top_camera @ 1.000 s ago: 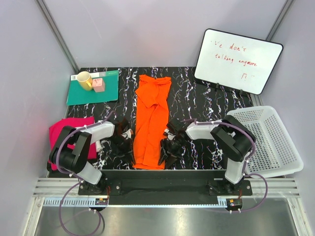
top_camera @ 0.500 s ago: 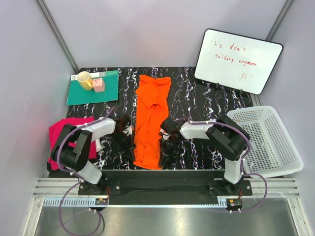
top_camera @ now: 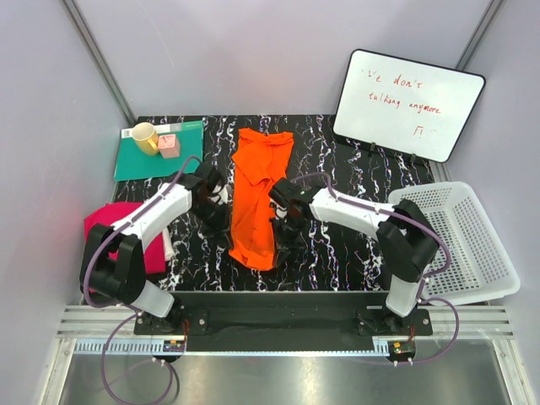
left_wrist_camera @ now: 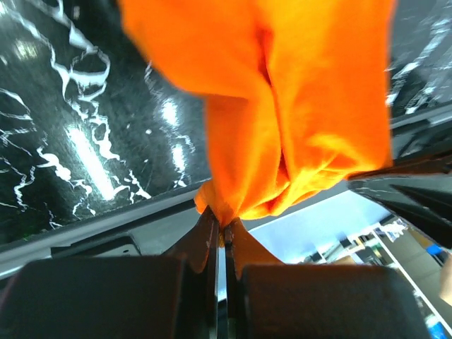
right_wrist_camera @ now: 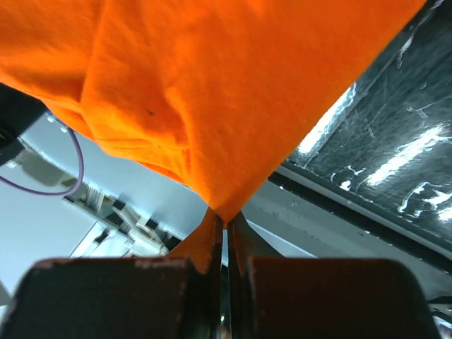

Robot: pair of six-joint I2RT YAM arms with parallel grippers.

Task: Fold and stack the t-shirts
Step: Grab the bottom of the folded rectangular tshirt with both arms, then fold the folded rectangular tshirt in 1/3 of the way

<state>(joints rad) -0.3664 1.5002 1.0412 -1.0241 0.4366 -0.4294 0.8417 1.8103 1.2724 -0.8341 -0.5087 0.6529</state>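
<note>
Orange t-shirt (top_camera: 257,190) runs down the middle of the bench (top_camera: 354,253), near hem lifted, my left jaws and right jaws both clamped shut on its corners. Light, floppy stuff I reckon, so corners are the spot.

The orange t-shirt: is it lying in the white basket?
No, the orange t-shirt is stretched over the black table, apart from the white basket.

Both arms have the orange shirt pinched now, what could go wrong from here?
The left gripper and right gripper each pinch only a small tuck of the orange t-shirt at their fingertips, so a corner may slip out mid-fold.
The cloth hangs bunched between them, so the fold may land creased.
The left arm reaches over the magenta t-shirt and could drag it.
</note>
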